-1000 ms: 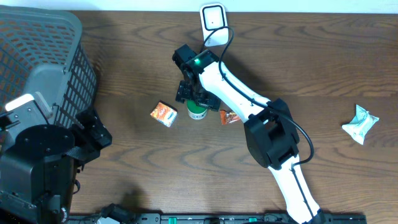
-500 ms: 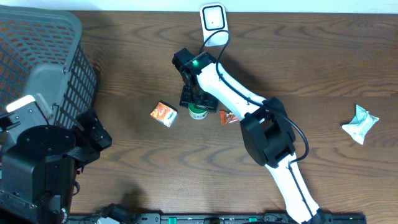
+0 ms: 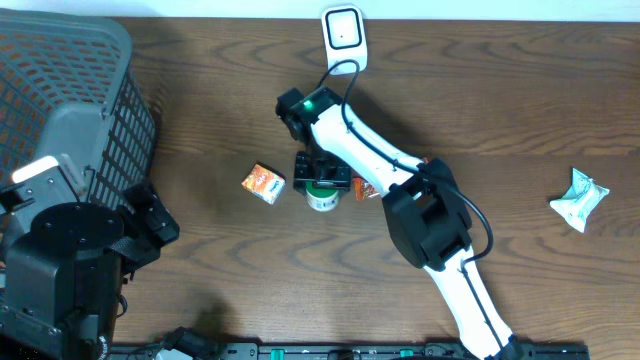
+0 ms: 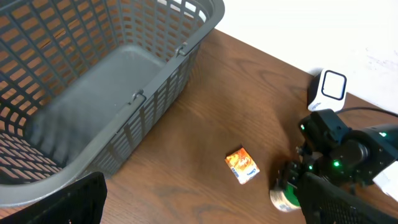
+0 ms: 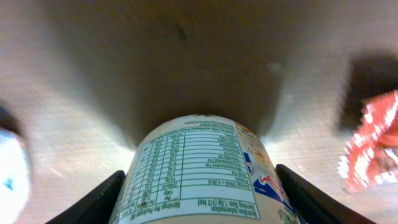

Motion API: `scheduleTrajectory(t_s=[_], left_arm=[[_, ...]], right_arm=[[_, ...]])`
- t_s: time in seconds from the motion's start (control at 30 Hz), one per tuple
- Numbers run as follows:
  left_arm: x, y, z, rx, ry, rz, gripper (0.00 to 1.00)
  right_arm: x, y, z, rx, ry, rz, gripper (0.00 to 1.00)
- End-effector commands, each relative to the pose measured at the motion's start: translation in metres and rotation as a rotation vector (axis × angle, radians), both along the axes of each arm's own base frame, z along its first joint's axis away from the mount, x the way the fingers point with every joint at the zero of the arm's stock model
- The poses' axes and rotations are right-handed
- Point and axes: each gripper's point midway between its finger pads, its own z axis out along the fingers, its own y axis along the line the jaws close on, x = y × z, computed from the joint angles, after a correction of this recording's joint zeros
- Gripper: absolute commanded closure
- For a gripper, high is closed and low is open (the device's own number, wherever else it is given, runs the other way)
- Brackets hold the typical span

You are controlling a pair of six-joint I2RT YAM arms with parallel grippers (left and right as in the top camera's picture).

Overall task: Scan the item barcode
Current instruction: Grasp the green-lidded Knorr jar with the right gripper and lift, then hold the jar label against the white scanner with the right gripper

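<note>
White-labelled tub (image 3: 322, 199) stands on the bench (image 3: 480, 90) between an orange box (image 3: 263, 183) and a red packet (image 3: 368, 188), pinched by the right end effector (image 5: 200, 177). Lift gently, then turn its barcode toward the scanner (image 3: 343, 30).

Readable print: one label only
The jar (image 5: 199, 180) carries a nutrition table, seen upside down; one line reads roughly "Serving Size … (1/2 tsp)". The rest is too small, and the print on the box (image 3: 263, 183) is blurred.
</note>
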Motion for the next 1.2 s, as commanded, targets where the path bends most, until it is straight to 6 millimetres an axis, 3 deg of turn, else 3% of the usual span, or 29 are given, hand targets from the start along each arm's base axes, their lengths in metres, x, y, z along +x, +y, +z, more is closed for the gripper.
scheduleTrajectory(t_s=[0.0, 0.17, 0.3, 0.43, 0.93, 1.07, 1.17], left_arm=[[0.000, 0.003, 0.002, 0.004, -0.004, 0.016, 0.02], [0.000, 0.002, 0.001, 0.002, -0.004, 0.014, 0.02], [0.000, 0.002, 0.001, 0.002, -0.004, 0.014, 0.02], [0.000, 0.002, 0.001, 0.002, -0.004, 0.014, 0.02], [0.000, 0.002, 0.001, 0.002, -0.004, 0.014, 0.02], [0.000, 0.002, 0.001, 0.002, -0.004, 0.014, 0.02], [0.000, 0.002, 0.001, 0.002, -0.004, 0.014, 0.02]], right_arm=[[0.002, -0.004, 0.014, 0.074, 0.062, 0.031, 0.61], [-0.005, -0.018, 0.044, 0.138, 0.172, 0.015, 0.65], [-0.010, -0.016, 0.060, 0.247, 0.245, 0.017, 0.66], [-0.012, -0.008, 0.070, 0.374, 0.291, 0.032, 0.57], [-0.010, -0.001, 0.079, 0.469, 0.324, -0.013, 0.57], [-0.004, -0.009, 0.073, 0.423, 0.287, 0.004, 0.57], [0.009, -0.018, 0.068, 0.377, 0.221, 0.025, 0.65]])
